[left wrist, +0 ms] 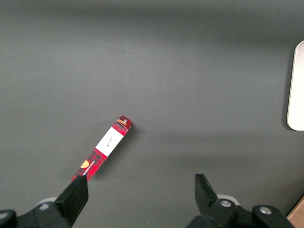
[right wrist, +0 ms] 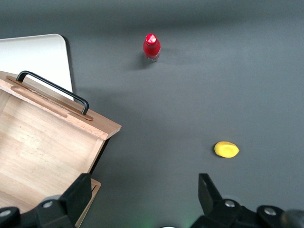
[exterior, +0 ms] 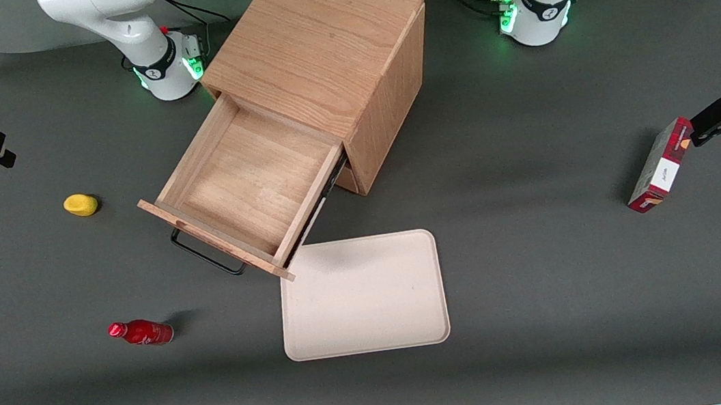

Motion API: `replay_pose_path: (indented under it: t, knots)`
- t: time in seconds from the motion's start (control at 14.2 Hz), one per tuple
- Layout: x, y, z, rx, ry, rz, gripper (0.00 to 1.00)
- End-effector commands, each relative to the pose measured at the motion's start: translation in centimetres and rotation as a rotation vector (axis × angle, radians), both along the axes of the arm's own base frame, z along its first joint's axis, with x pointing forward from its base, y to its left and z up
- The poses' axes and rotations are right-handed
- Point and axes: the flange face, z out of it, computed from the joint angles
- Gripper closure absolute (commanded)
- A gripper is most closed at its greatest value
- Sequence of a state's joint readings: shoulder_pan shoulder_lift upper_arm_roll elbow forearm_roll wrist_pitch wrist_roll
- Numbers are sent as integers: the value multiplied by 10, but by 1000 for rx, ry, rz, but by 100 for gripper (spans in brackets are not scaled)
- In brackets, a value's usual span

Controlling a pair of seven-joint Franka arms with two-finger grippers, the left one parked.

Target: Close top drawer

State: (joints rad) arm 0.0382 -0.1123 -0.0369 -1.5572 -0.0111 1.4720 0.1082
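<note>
The light oak cabinet (exterior: 321,49) stands in the middle of the table, farther from the front camera than the tray. Its top drawer (exterior: 248,182) is pulled far out and holds nothing; its thin black bar handle (exterior: 205,252) points toward the front camera. The drawer (right wrist: 42,152) and handle (right wrist: 54,90) also show in the right wrist view. My gripper (right wrist: 142,197) is open and empty. It hangs high above the bare table beside the open drawer, toward the working arm's end, apart from it. The gripper shows at the left edge of the front view.
A beige tray (exterior: 363,295) lies on the table just in front of the drawer's corner. A yellow object (exterior: 80,204) and a red bottle (exterior: 141,332) lie toward the working arm's end. A red box (exterior: 661,165) stands toward the parked arm's end.
</note>
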Motion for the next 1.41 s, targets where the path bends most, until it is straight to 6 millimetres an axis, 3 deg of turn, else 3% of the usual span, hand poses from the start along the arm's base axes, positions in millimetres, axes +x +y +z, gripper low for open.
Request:
replay_pose_path:
  t: [0.0,0.99,1.13,1.34]
  knots:
    - [-3,-3,4,-12,31,-6,0]
    - [6,4,1,-12,55,66,0]
    - [30,16,11,-15,35,136,0]
    - [72,56,12,-4,40,217,0]
